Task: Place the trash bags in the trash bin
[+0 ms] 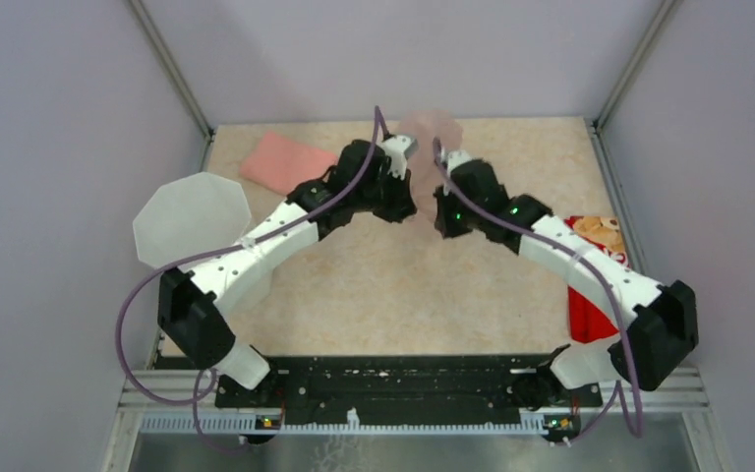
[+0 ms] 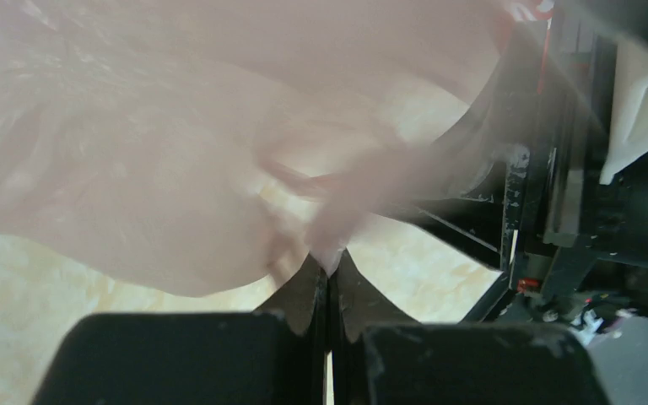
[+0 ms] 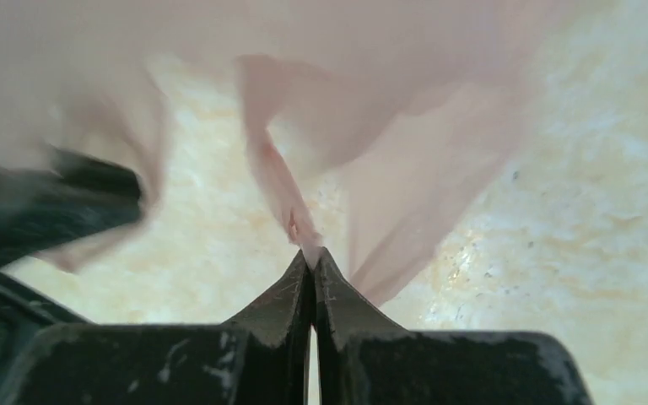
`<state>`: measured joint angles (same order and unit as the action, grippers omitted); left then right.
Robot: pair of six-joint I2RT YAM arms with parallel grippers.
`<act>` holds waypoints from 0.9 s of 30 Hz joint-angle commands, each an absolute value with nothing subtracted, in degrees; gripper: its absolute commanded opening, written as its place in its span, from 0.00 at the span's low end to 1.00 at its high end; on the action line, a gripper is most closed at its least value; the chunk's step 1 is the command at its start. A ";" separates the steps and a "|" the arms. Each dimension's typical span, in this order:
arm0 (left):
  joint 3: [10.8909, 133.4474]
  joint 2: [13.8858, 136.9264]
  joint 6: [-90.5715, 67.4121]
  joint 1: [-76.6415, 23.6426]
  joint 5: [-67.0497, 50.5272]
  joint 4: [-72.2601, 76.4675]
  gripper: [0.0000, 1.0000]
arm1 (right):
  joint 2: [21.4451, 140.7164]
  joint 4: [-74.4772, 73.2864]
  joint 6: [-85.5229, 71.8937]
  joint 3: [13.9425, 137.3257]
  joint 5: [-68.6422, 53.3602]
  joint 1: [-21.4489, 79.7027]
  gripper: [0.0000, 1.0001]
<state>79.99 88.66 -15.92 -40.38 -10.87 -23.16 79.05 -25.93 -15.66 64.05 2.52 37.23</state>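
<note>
The trash bag [image 1: 431,130], a thin pale pink film, hangs lifted at the back middle of the table between both arms. My left gripper [image 2: 331,266] is shut on a pinch of the bag [image 2: 177,160], which billows over most of that view. A twisted strip of the bag [image 3: 283,190] is pinched in my shut right gripper [image 3: 310,256], the film spreading above it. From above, the left gripper [image 1: 405,147] and right gripper [image 1: 447,157] sit close together at the bag's front end. The white faceted trash bin [image 1: 192,218] stands at the left edge, beside the left arm.
A folded salmon-pink cloth [image 1: 283,162] lies at the back left. A red packet with a toy bear [image 1: 598,236] lies at the right edge under the right arm. Walls close in on three sides.
</note>
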 commanded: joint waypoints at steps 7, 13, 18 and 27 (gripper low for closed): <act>118.61 83.53 -13.40 -42.10 -7.00 -19.60 0.00 | 73.42 -30.46 -10.26 119.62 13.09 37.22 0.00; 83.41 79.55 -19.31 -39.33 -2.98 -16.02 0.00 | 68.76 -23.31 -19.11 75.90 11.83 37.26 0.00; 70.77 71.10 -21.07 -37.94 -5.10 -12.31 0.00 | 61.05 -22.42 -22.21 66.83 11.38 34.91 0.00; 130.24 89.24 -17.64 -37.29 -10.72 -19.36 0.00 | 73.78 -27.24 -12.31 124.34 11.28 30.50 0.00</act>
<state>108.57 90.37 -18.26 -37.17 -6.83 -27.16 76.62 -35.33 -15.94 102.69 11.05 30.46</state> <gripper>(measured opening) 0.007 0.005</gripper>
